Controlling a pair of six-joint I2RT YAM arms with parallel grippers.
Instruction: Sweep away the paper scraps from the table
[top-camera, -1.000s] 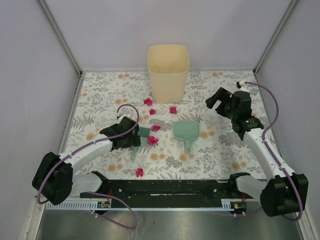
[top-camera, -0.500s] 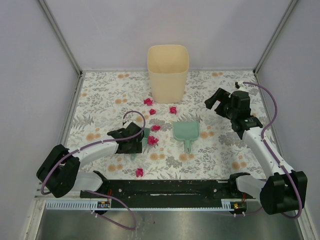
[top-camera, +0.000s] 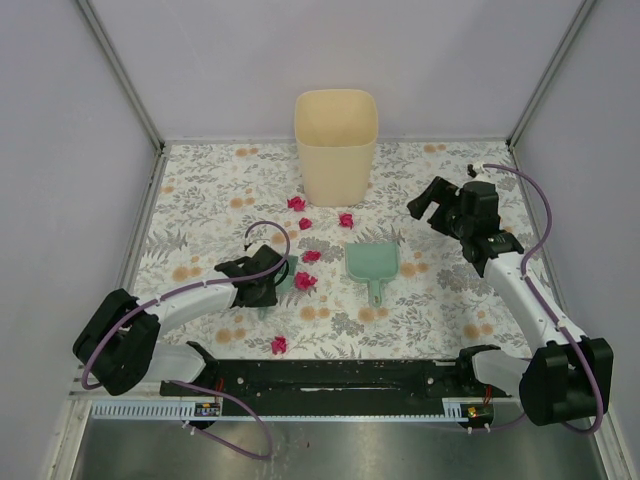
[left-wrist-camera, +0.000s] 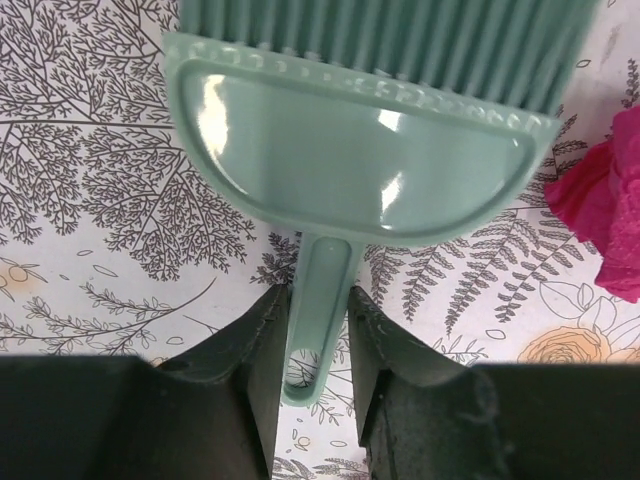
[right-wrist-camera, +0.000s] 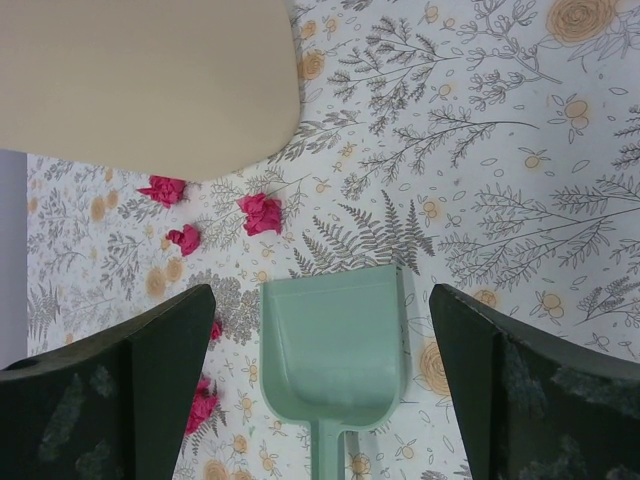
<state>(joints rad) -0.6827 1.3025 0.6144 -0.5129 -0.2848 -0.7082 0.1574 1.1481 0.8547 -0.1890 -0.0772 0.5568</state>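
From above, the left gripper is lying low over the tabletop at the handle end of a green brush. That looks like the grab that has to come before any sweeping. The brush head is pointing toward the middle, where the paper scraps are lying. They are six small crumpled magenta balls: three near the foot of the beige bin, two just beside the brush head, and one alone close to the near rail. A green dustpan is lying flat to the right of the brush, mouth toward the bin. The right gripper is hanging well above the tabletop on that side.

In the left wrist view, the left gripper is clamping the brush by its thin handle, one finger pressed against each side. The bristles are fanning out ahead. One scrap is sitting just beside the right corner of the head, wrinkled and bright, not touching it as far as I can tell.

In the right wrist view, the right gripper is holding its fingers wide apart with nothing between them. It is looking down on the dustpan, probably waiting to take the pan. Several scraps are showing between the pan and the bin, all loose on the printed cloth, none in the pan.
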